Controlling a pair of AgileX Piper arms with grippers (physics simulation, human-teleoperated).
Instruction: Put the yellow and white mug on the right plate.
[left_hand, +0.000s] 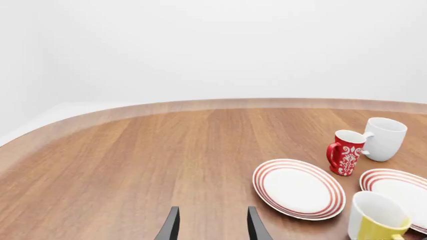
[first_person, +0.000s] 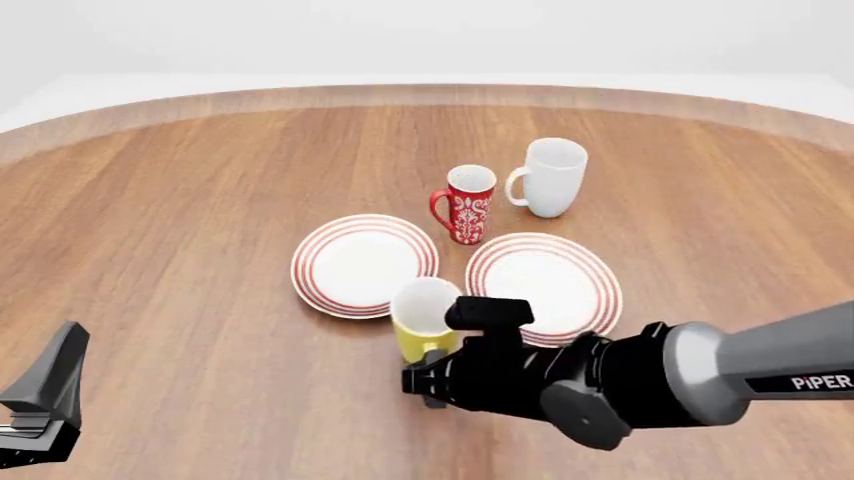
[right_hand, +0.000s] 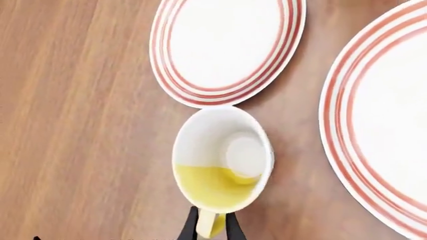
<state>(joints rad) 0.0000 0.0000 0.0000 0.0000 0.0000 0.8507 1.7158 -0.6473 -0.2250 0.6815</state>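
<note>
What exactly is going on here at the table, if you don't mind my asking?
The right gripper has its fingers on either side of the handle of the yellow and white mug, which stands upright on the table between the near edges of two red-ringed plates. The right plate, where the mug belongs, is bare. The left gripper hangs open off to the left, holding nothing. A red patterned mug and a white mug stand behind the plates.
</note>
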